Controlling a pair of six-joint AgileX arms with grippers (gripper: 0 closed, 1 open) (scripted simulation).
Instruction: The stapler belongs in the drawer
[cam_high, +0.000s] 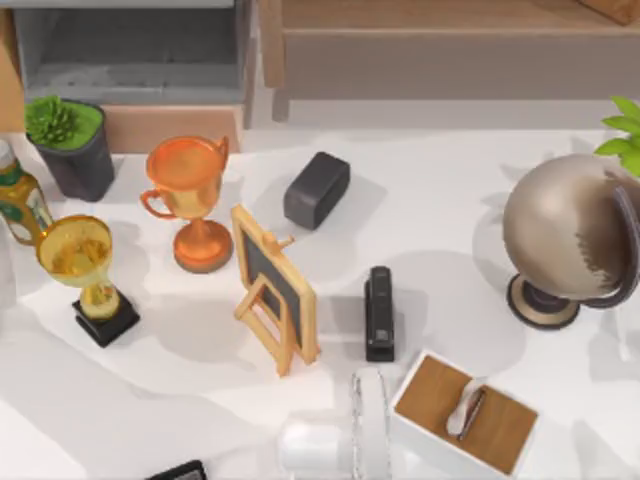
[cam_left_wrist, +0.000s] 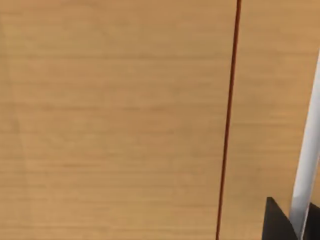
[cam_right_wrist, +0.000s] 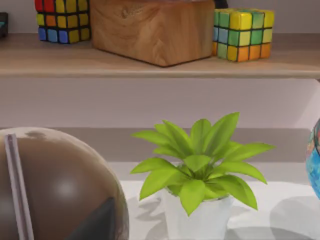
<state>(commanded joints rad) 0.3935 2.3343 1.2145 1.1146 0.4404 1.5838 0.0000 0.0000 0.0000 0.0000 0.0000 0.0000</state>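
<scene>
**Stapler lies on the crowded table, drawer open at the upper left**

White tabletop (cam_high: 440, 200) fills the top view, with a long beige wooden shelf (cam_high: 450, 50) along the upper right edge. At the upper left sits the drawer (cam_high: 170, 125), a wide box with grey inner walls and floor and a light tan wooden front panel; it stands open.

The stapler (cam_high: 379, 312), small, slim and black, lies flat on the table just right of centre, its long axis running up and down the frame, well apart from the drawer.

Between the two stand several things: a dark-grey rounded block (cam_high: 316, 189) above and left of the stapler, a small wooden-framed chalkboard on an easel (cam_high: 274, 285) just to its left, an orange trophy cup (cam_high: 192, 200) near the drawer's front, and a gold trophy on a black base (cam_high: 88, 275) further left. A green plant in a dark pot (cam_high: 68, 142) touches the drawer's front panel at its left end, with a bottle (cam_high: 18, 200) at the left edge.

A brown globe on a stand (cam_high: 565, 240) is at the right, and a white box with a wooden top (cam_high: 465, 415) sits just below and right of the stapler, beside a white object (cam_high: 345, 435) at the lower edge.

The left wrist view faces a tan wooden surface (cam_left_wrist: 110, 120) crossed by a thin dark line. The right wrist view looks past the globe (cam_right_wrist: 55, 185) at a leafy plant in a white pot (cam_right_wrist: 200, 170), with colourful puzzle cubes (cam_right_wrist: 244, 32) and a wooden block (cam_right_wrist: 152, 27) on the shelf behind. Whether either gripper's fingers are apart or together I cannot tell.
</scene>
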